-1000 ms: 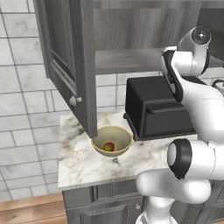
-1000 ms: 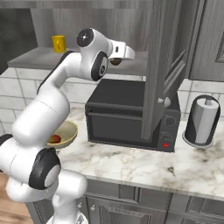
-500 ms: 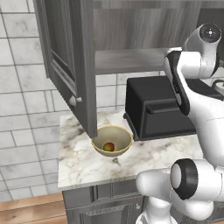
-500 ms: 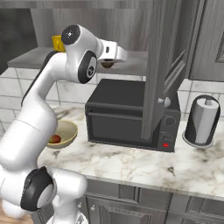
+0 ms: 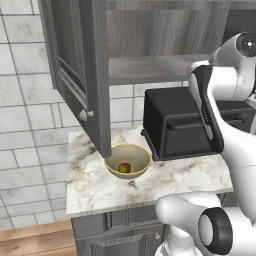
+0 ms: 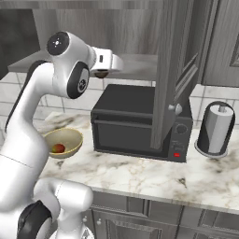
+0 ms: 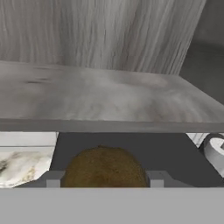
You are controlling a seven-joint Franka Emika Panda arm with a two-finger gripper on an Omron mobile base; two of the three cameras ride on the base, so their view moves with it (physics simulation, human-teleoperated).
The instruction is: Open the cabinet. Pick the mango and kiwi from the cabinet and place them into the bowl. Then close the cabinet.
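Your end effector is clenched on the kiwi, held just outside the open cabinet above the toaster oven, clear for carrying. The mango already lies in the bowl on the bench.

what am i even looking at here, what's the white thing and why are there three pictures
The white thing is a robot arm working in a rendered kitchen. Two pictures come from cameras on its base, behind it to the left and the right. The third comes from a camera on its hand, looking along the fingers.

The dark grey cabinet above the counter has its doors open. On the marble counter sit a tan bowl with a red and green mango inside, a black toaster oven, and a paper towel roll.

The hand holds a brown kiwi between its fingers, just in front of the cabinet shelf, above the oven. It probably goes into the bowl next.
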